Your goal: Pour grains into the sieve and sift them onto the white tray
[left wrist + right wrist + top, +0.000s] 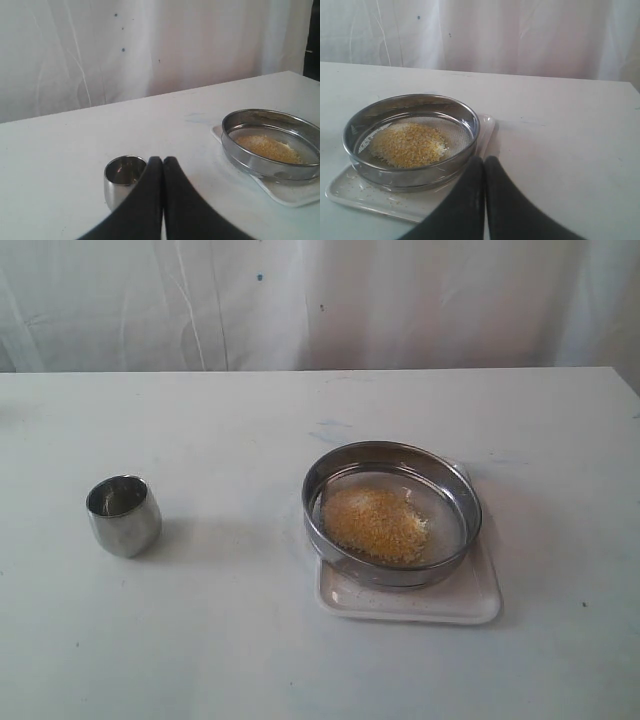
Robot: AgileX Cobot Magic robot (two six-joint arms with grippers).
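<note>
The steel sieve [392,512] rests on the white tray [410,602], right of the table's middle. A heap of golden grains [376,524] lies on its mesh, also seen as grains [409,145] in the right wrist view. A few loose specks lie on the tray [365,192]. A small steel cup [123,515] stands upright and apart on the left, with no grains showing inside. Neither arm shows in the exterior view. My left gripper [163,161] is almost shut, near the cup [122,180]. My right gripper [483,161] is shut and empty, near the sieve [410,140].
A white curtain [320,300] hangs behind the table's far edge. Faint blue marks [330,430] stain the tabletop behind the sieve. The sieve [272,145] and tray [290,192] also show in the left wrist view.
</note>
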